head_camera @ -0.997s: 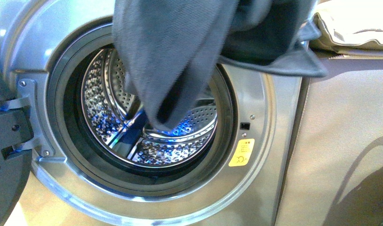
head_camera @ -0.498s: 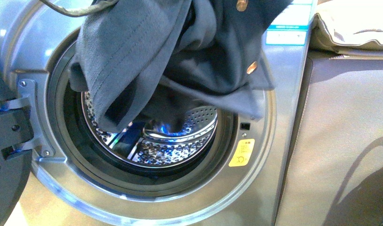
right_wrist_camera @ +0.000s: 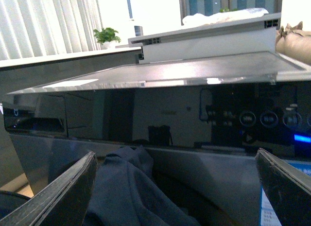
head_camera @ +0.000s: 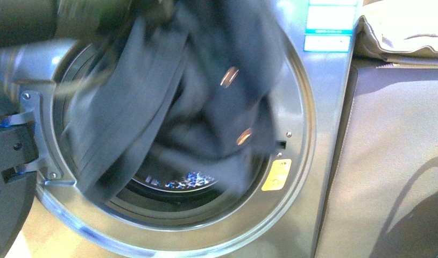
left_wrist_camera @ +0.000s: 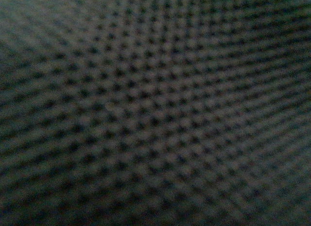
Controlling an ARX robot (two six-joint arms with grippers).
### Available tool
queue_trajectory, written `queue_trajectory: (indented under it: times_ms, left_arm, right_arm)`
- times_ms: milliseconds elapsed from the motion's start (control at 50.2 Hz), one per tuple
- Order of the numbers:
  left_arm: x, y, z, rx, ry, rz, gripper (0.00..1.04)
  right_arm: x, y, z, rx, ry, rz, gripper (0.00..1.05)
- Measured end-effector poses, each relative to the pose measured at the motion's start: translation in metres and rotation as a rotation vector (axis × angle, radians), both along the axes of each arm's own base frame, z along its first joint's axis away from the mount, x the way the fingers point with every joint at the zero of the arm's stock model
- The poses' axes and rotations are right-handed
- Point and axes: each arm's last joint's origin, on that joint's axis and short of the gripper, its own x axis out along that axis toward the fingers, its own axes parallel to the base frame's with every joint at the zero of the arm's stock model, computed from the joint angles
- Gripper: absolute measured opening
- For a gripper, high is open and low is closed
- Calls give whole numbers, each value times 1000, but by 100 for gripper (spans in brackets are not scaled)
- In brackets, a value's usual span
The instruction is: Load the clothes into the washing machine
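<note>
Clothes (head_camera: 168, 107): one blurred navy heap, two copper buttons (head_camera: 228, 76), draped across washing machine (head_camera: 308, 177) drum mouth. One yellow sticker (head_camera: 276, 175), one beige cushion (head_camera: 405, 27) atop cabinet (head_camera: 394, 161) alongside.
Left wrist view: fabric weave fills frame, left gripper hidden, jaws cannot tell.
Right wrist view: right gripper (right_wrist_camera: 175, 155) jaws wide apart, holding nothing, fabric below; curtains (right_wrist_camera: 43, 22), one potted plant (right_wrist_camera: 108, 36) behind.

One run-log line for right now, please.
phase: loading | clothes: blurred, hanging across washing machine front, drum mostly covered | door: open | right gripper: open, empty | left wrist view: fabric only
</note>
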Motion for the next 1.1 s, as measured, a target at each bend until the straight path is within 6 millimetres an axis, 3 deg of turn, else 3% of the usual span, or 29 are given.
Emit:
queue_trajectory:
  times_ms: [339,578,718,1096]
  left_arm:
    - [10,8,-37,35,72,22,12]
    - [14,10,-58,46,109,36,12]
    - [17,11,-70,53,132,42,12]
    - [26,12,-96,79,187,55,12]
  right_arm:
    - [-33,-34,-56,71,66,-148,97]
    - [-41,-37,-104,94,128,-197,97]
    - [-48,-54,-143,-102,226,-328,75]
    - [-74,-101,-205,-158,224,-345,22]
